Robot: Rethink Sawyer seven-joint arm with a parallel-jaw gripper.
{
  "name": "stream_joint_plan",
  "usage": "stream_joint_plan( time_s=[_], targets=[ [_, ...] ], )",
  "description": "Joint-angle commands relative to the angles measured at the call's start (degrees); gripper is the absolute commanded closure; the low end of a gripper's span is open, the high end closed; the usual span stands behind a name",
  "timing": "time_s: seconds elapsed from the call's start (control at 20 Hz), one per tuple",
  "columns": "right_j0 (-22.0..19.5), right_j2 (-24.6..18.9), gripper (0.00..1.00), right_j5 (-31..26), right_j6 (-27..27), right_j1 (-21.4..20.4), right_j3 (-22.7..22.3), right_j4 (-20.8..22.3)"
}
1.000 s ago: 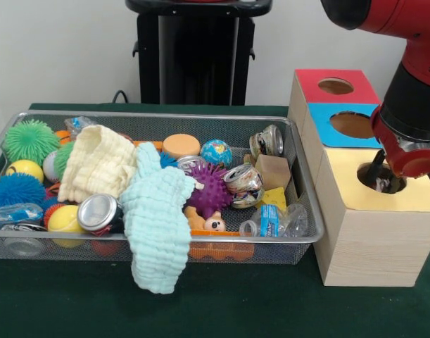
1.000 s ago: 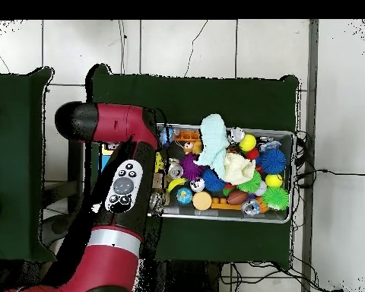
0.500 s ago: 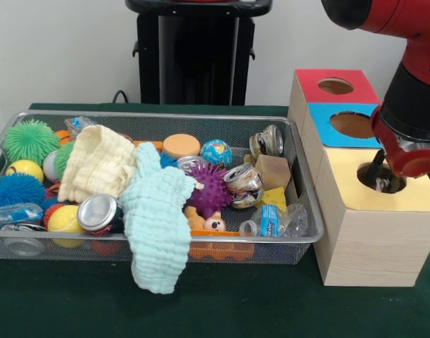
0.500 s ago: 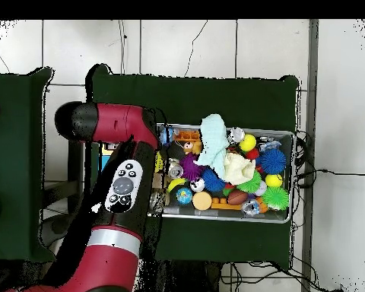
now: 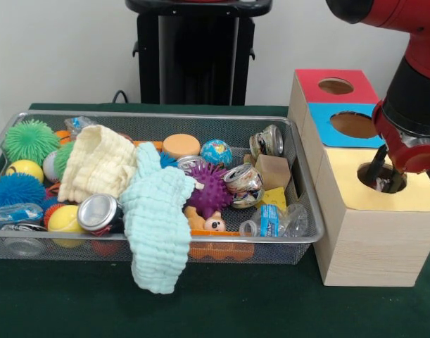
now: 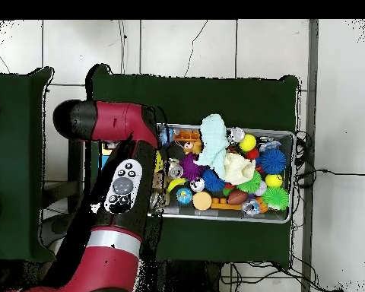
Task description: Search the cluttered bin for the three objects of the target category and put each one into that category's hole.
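— Green cloth covers the table [image 5: 222, 310]. What sits nearest?

— A wire-mesh bin [image 5: 151, 243], with a pale mint towel [image 5: 157, 225] draped over its near rim and hanging outside. Just behind that rim lie a clear plastic bottle [image 5: 274, 222] with a blue label, a can [image 5: 98, 213] showing its silver top, a yellow ball [image 5: 62, 220] and a small orange bear [image 5: 206, 222].

— And deeper in?

— A purple spiky ball [image 5: 212, 190] touches a crushed can [image 5: 244, 184]. Beside them is a plain wooden block [image 5: 273, 171]. A cream waffle cloth [image 5: 96, 163] lies in a heap at the left, with a blue spiky ball [image 5: 14, 190] and a green one [image 5: 30, 139] beyond it. Toward the far wall are an orange disc [image 5: 181, 146], a small globe ball [image 5: 216, 151] and another dented can [image 5: 267, 141].

— The holes?

— Three round ones, in a wooden box [image 5: 373, 239] right of the bin: yellow top [image 5: 412, 193] nearest, then blue [image 5: 327, 120], then red [image 5: 317, 88].

— The gripper?

— The gripper [image 5: 383, 182] points down into the yellow hole. Its fingers are apart, but I cannot tell whether they carry anything. From overhead the red arm [image 6: 117, 190] covers the box.
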State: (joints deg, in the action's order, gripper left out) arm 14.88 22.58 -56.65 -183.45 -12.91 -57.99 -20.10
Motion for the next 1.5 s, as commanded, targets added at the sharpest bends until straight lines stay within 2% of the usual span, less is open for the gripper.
stream_joint_plan(
  time_s=[0.05,0.35,0.55,1.15,1.2,1.5],
  targets=[
    [-2.25,-2.18,0.0,-5.67,-3.57,-2.48,3.06,0.27],
    [-2.44,-2.15,0.0,-7.49,-3.54,-3.71,3.27,0.31],
    [-2.7,-2.61,0.0,-5.84,-3.23,-3.68,2.47,0.31],
    [-2.27,-2.09,0.0,-9.74,-4.16,-3.75,5.01,0.36],
    [-2.29,-2.06,1.0,-10.04,-4.01,-3.78,5.08,0.45],
    [-2.36,-1.6,1.0,-10.05,-4.52,-3.38,5.8,0.74]
  ],
)
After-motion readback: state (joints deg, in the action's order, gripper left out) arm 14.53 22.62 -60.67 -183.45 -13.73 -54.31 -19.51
